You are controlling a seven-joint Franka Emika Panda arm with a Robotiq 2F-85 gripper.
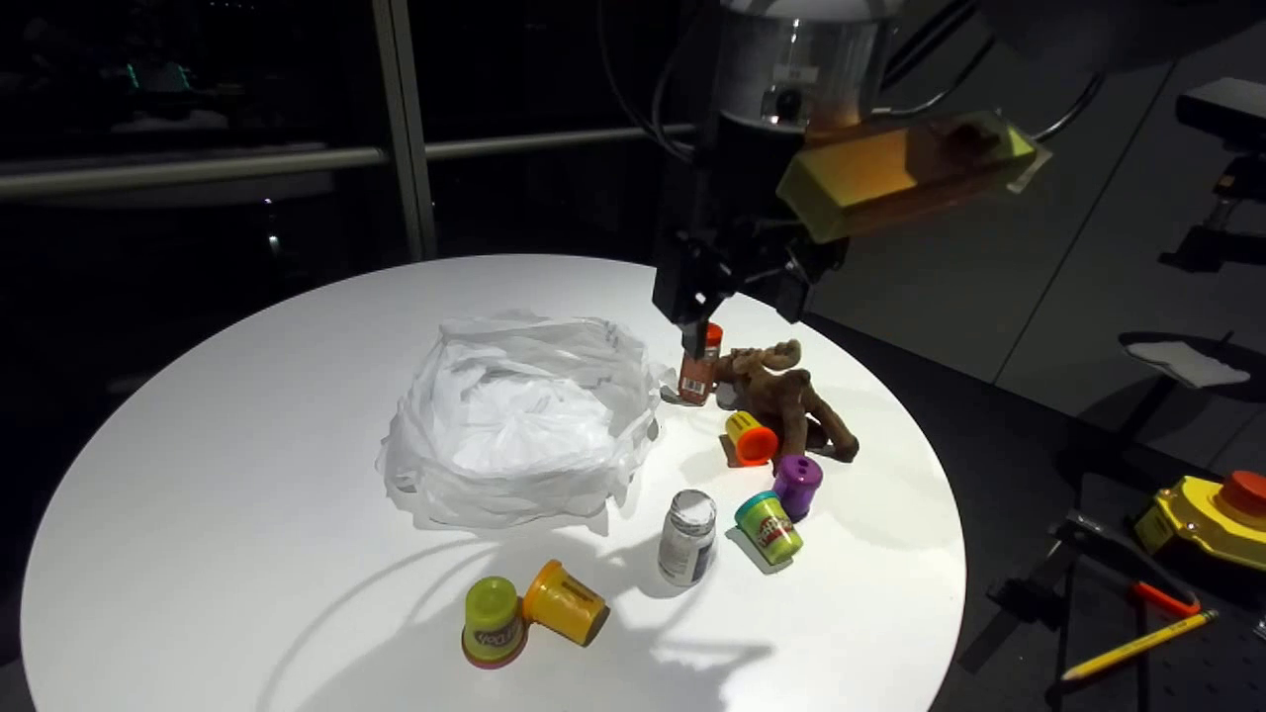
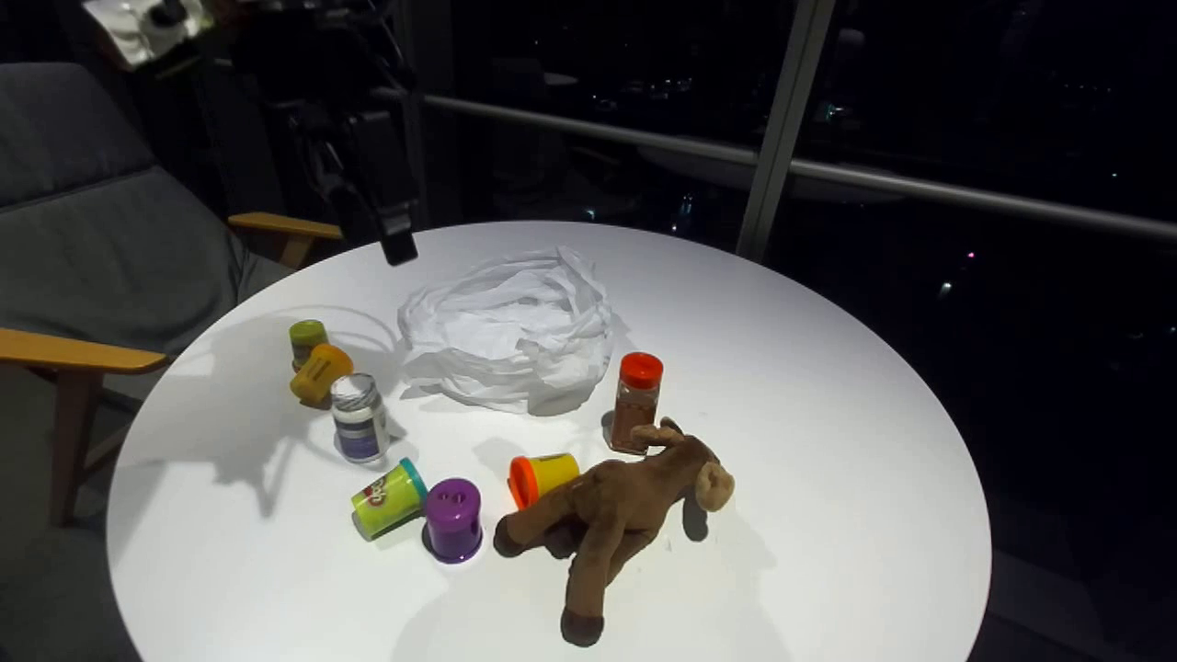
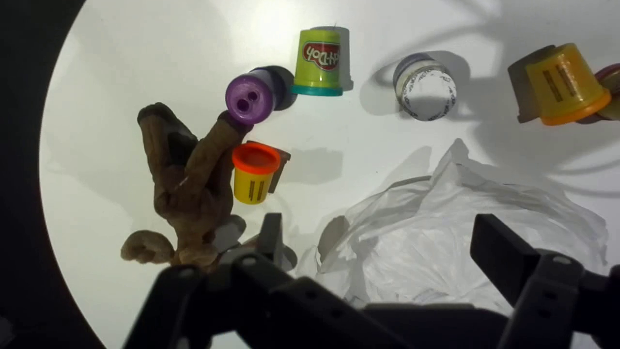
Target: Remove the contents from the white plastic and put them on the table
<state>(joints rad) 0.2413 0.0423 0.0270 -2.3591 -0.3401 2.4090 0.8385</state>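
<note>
Hand [image 3: 380,237] nearest in the wrist view: fingers spread wide, nothing between them, held in the air clear of everything on the white surface [image 1: 247,425]. White plastic bag [image 1: 524,430] sits on it, slumped, mouth upward, rim standing as a loose ring. Crumpled floor shows inside; no object visible, though folds could hide something small.

Out on the surface: brown plush animal [image 2: 621,496], red-capped jar [image 1: 696,380] upright just beside the bag, foil-topped bottle [image 2: 359,421], purple two-holed pot [image 2: 453,519], teal-lidded lime tub [image 3: 317,63], reddish-lidded yellow tub [image 3: 254,172]; orange tub [image 1: 564,601] against a second lime tub [image 1: 493,618].

Reading: contents look to be out; present step likely a last check, then backing off. Checking: come down over mid-bag, tips off the rim, grip only a firm lump, since loose film would likely drag the whole bag. Leaving: straight up first, sideways after. One fingertip [image 1: 694,341] lines up with the jar in an exterior view; depth hard to judge, and the jar could topple.
</note>
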